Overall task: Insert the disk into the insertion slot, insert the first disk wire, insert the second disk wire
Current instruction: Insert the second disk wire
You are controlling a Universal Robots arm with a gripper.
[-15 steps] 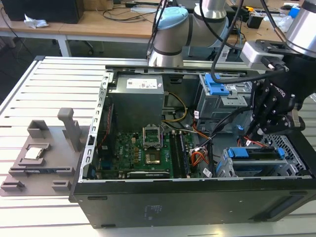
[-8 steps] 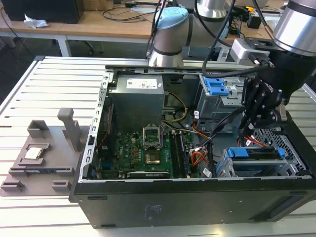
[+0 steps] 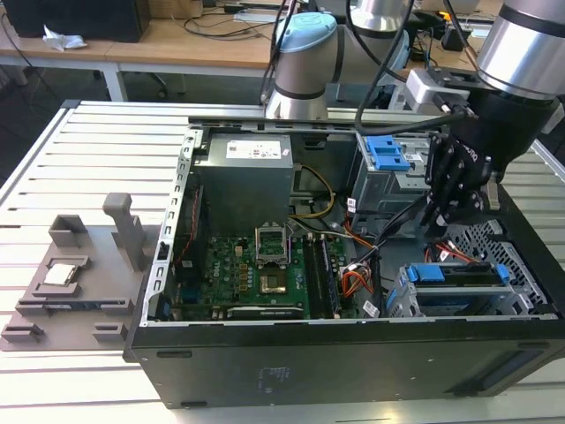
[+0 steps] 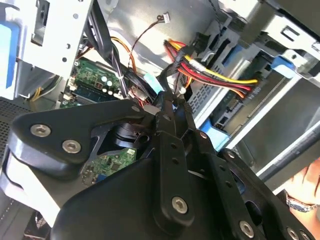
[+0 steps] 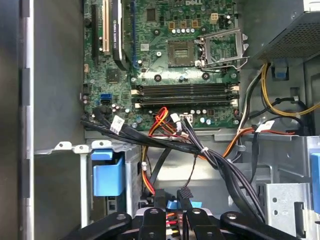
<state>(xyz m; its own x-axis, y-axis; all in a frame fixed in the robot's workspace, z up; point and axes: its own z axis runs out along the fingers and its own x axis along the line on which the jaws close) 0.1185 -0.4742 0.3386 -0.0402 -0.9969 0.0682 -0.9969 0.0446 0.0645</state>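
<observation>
Near the seated disk [image 3: 459, 276], pincer [image 4: 167, 102] seemingly clenched on a black wire connector [image 5: 184, 193].

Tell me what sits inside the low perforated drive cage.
The disk, framed by its blue carrier, lies inside the insertion slot. The disk's underside and connectors cannot be seen; the slot's metal walls cover them.

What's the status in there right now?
Hand shut on black wire. Disk sits in insertion slot. Cable bundle crowds the hand.
</observation>
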